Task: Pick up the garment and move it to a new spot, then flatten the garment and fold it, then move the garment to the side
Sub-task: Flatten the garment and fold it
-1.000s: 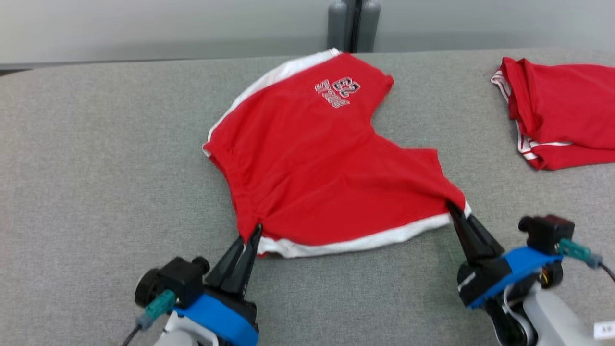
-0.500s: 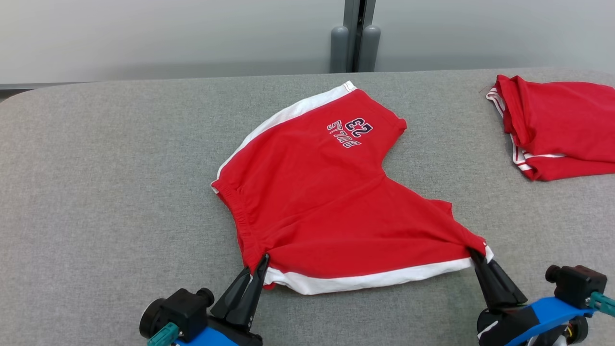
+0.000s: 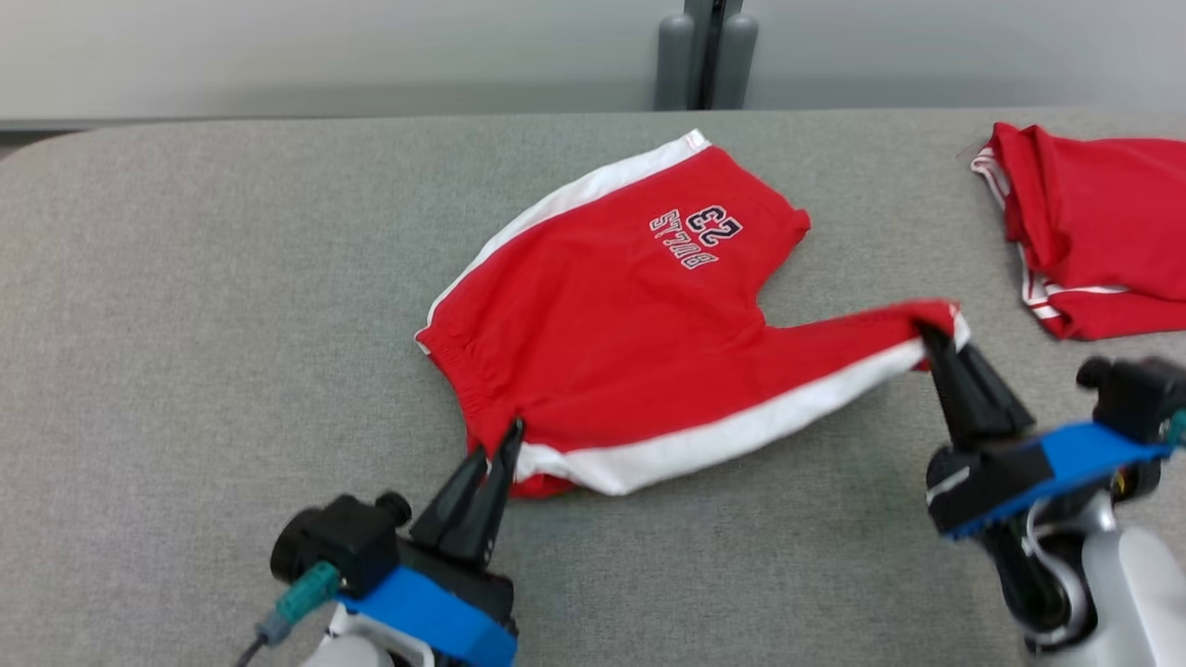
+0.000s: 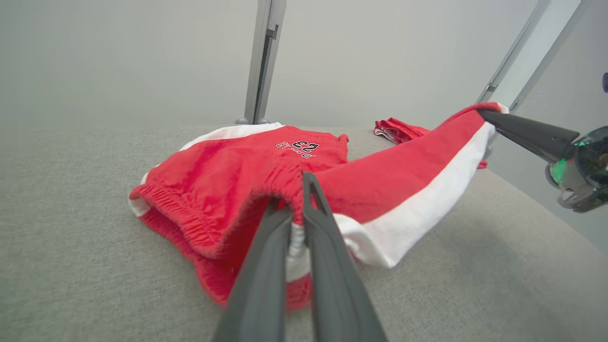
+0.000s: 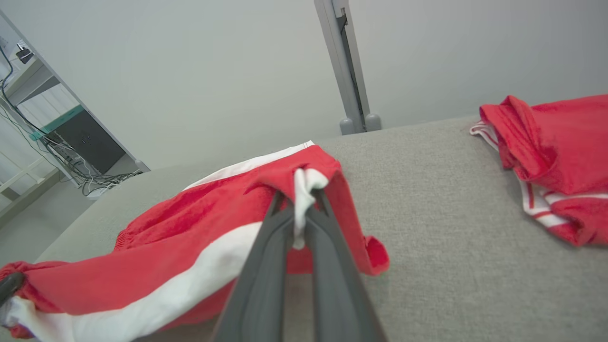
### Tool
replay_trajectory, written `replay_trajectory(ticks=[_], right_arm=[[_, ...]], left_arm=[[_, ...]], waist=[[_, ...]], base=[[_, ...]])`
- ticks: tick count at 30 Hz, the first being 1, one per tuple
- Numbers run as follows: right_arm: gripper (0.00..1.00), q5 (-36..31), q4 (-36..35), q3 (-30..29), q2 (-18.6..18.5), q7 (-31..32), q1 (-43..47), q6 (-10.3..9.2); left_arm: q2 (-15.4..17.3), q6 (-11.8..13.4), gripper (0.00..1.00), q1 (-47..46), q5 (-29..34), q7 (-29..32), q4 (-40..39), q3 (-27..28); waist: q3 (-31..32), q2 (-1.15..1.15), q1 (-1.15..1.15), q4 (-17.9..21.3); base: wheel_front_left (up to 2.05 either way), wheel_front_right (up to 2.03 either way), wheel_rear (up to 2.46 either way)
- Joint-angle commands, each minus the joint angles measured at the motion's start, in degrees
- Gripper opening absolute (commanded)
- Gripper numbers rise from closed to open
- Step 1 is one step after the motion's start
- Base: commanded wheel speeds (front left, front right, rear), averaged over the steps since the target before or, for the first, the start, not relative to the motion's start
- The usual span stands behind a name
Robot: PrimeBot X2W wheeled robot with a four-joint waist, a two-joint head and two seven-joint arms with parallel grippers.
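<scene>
Item: red shorts (image 3: 630,343), centre of the bench (image 3: 185,324), print toward 12 o'clock. The left claw (image 3: 508,435) pinches the waistband corner at 7 o'clock, low; the right claw (image 3: 929,341) pinches the leg-hem corner at 3 o'clock, raised. Step, as judged: folding. Next: carry both corners level toward 12 o'clock, then release.

Left half of tabletop (image 3: 185,306): bare grey cloth from near edge to far edge.
Middle: red shorts (image 3: 611,324) lie spread, one leg raised off the surface.
Near edge: bare strip between left gripper (image 3: 510,434) and right gripper (image 3: 928,341).
Far right corner: second red garment (image 3: 1103,222), a bare gap between it and the shorts.
Behind far edge: grey post (image 3: 706,56).
</scene>
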State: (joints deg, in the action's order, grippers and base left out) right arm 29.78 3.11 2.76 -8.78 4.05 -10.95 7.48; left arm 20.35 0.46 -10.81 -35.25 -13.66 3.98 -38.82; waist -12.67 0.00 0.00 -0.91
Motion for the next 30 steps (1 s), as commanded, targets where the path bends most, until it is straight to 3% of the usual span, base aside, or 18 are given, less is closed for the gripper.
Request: replay_trajectory(ticks=[1, 13, 22, 30], right_arm=[[0.00, -1.03, 1.06, -0.31, -0.23, 0.57, -3.86, 0.03], [0.00, -4.33, 11.61, 1.53, -2.77, 4.20, -25.16, 0.03], [0.00, -7.10, 24.79, 4.12, -4.13, 5.48, -41.67, 0.03], [0.00, -10.49, 37.80, 6.14, -3.15, 3.95, -51.88, 0.03]], left_arm=[[-0.33, -0.28, 0.00, -2.23, -0.27, -0.21, 0.23, 1.04], [-3.68, -2.05, 0.00, -12.56, -1.07, -1.01, 4.47, 4.65], [-7.42, -4.14, 0.00, -21.52, -1.18, -1.48, 11.84, 7.91], [-11.31, -6.42, 0.00, -26.77, -0.18, -1.56, 18.39, 9.38]], waist=[[-1.44, 0.00, 0.00, -1.01], [-9.15, 0.00, 0.00, -5.24], [-15.64, 0.00, 0.00, -8.62], [-19.01, 0.00, 0.00, -10.71]], base=[[0.00, 0.00, 0.00], [0.00, 0.00, 0.00], [0.00, 0.00, 0.00], [0.00, 0.00, 0.00]])
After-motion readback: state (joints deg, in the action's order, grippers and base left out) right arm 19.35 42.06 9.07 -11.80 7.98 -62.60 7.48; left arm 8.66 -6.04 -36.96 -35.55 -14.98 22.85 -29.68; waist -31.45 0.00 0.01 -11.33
